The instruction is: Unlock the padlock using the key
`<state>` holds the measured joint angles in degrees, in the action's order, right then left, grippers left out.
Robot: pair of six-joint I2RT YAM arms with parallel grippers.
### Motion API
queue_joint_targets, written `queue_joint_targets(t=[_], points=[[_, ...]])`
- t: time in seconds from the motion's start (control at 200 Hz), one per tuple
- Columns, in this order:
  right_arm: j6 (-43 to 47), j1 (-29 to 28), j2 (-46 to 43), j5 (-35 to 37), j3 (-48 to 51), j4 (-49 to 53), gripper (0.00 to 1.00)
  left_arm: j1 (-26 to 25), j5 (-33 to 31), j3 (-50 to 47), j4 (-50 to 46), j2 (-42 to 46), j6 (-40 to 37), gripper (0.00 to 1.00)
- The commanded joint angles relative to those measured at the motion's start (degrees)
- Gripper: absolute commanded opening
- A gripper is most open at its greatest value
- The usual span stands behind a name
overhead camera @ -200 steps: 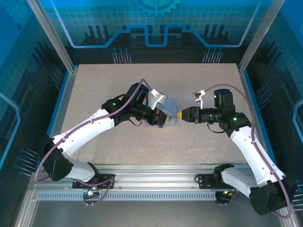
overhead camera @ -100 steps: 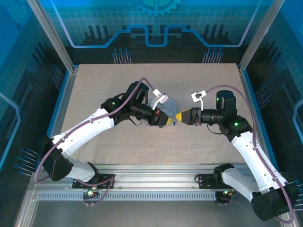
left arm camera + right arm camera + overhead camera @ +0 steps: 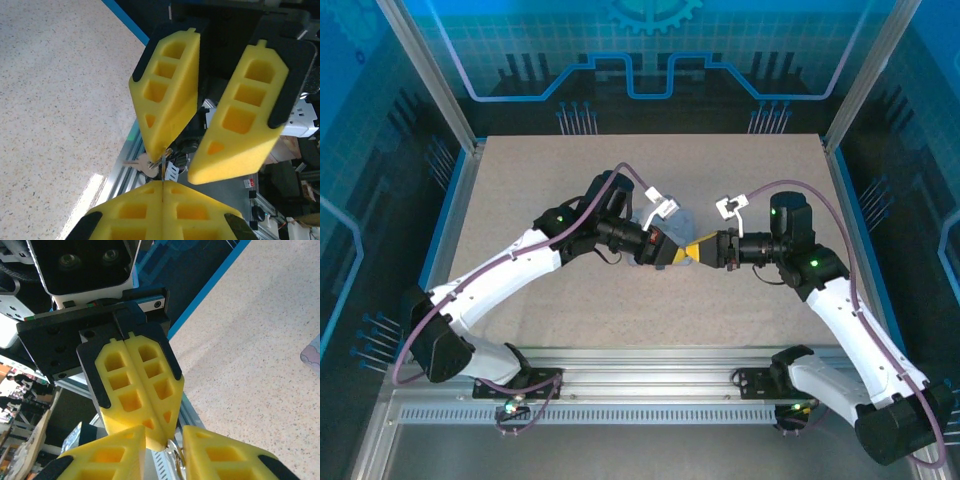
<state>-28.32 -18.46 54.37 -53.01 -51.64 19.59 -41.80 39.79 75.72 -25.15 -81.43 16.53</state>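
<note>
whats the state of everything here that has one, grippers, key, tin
left gripper, shut, pinching a thin metal sliver at its tips
key, probably that sliver, held edge-on, up off the table
right gripper, open, fingers apart, tips facing the left gripper's tips, gripping nothing
tin, lying on the table, lid open or closed cannot be told

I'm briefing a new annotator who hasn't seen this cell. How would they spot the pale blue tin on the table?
Start at the speckled beige table and follow the left arm and right arm to where they meet mid-table. Just beyond that meeting point, partly hidden by the left arm's wrist, lies the pale blue tin. Everything around it is beige, black, white, yellow or purple.
</note>
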Motion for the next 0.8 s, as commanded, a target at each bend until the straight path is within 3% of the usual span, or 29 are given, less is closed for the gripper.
queue_joint_targets(t=[0.0,0.235,0.425,0.54,0.795], points=[[1.66,-0.78,-0.68,-1.48,-1.16,1.32,0.21,0.19,1.17,0.68,0.76,0.52,0.27,0.0],[2.69,-0.76,-0.58,-1.88,-1.45,2.28,0.0,0.24,1.17,0.81,0.45,0.86,-0.16,0.0],[3.36,-1.05,-0.84,-0.69,-1.84,3.04,0.0,0.97,-0.16,0.41,1.29,1.38,0.63,0.0],[3.27,-1.03,-1.75,1.65,-2.06,3.26,0.0,2.53,-1.2,-2.4,4.95,3.54,3.33,0.25],[1.92,-0.95,-3.47,4.25,-2.02,1.95,0.0,4.54,-1.37,-6.96,9.53,7.51,6.72,0.34]])
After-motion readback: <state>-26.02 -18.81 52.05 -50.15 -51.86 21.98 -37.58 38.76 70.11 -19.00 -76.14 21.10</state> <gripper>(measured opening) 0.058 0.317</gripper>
